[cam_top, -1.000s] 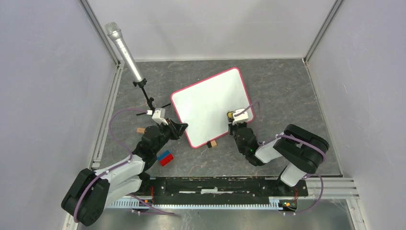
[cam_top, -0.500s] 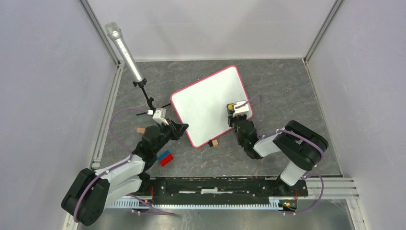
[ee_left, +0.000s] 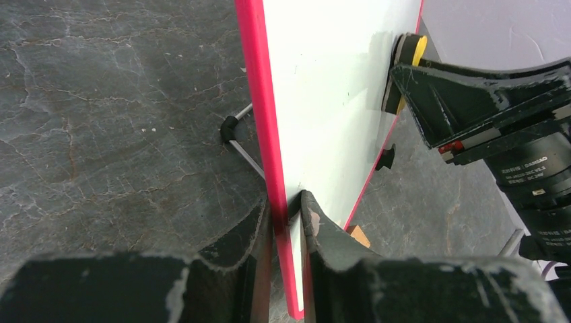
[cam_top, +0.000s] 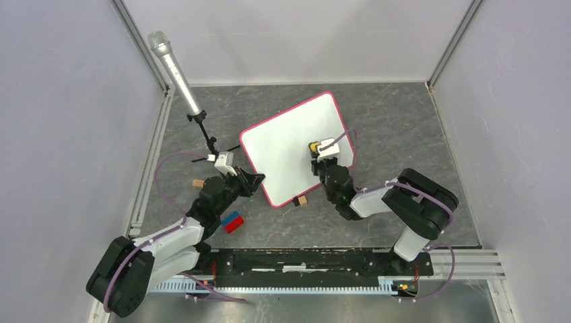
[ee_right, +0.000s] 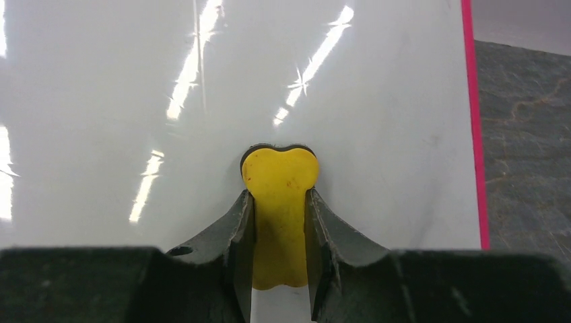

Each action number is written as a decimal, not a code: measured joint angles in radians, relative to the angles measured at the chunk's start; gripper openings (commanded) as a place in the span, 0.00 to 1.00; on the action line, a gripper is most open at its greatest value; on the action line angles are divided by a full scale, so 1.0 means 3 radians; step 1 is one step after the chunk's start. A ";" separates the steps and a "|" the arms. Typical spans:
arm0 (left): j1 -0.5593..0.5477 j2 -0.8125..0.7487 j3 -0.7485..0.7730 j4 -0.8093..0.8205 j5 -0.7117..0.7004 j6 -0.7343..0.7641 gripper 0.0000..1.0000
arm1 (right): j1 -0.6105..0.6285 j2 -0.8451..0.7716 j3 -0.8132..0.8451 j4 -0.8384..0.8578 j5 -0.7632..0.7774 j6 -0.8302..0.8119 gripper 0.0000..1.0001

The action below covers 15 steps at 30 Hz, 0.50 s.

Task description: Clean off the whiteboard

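White, pink-framed rectangular whiteboard (cam_top: 286,145) sits mid-counter (cam_top: 404,128), long axis 8 to 2 o'clock. Left claw (ee_left: 286,215) pinches its 8 o'clock edge. Right claw (cam_top: 315,151) pinches a yellow eraser (ee_right: 279,178) against the board; most of the surface lies toward 9 o'clock.

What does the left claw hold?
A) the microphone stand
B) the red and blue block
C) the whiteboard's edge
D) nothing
C: the left claw is shut on the pink edge of the whiteboard; the right claw holds the eraser.
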 measured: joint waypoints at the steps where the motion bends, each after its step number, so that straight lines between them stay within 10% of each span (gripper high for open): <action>1: 0.0000 0.0000 0.0000 0.0000 -0.0001 0.0001 0.02 | 0.0018 0.0014 0.0071 -0.0024 -0.0001 -0.0020 0.20; 15: -0.0001 0.0005 0.0009 -0.0001 0.0009 0.0001 0.02 | -0.0430 0.0010 0.0132 0.0005 -0.0160 0.0136 0.19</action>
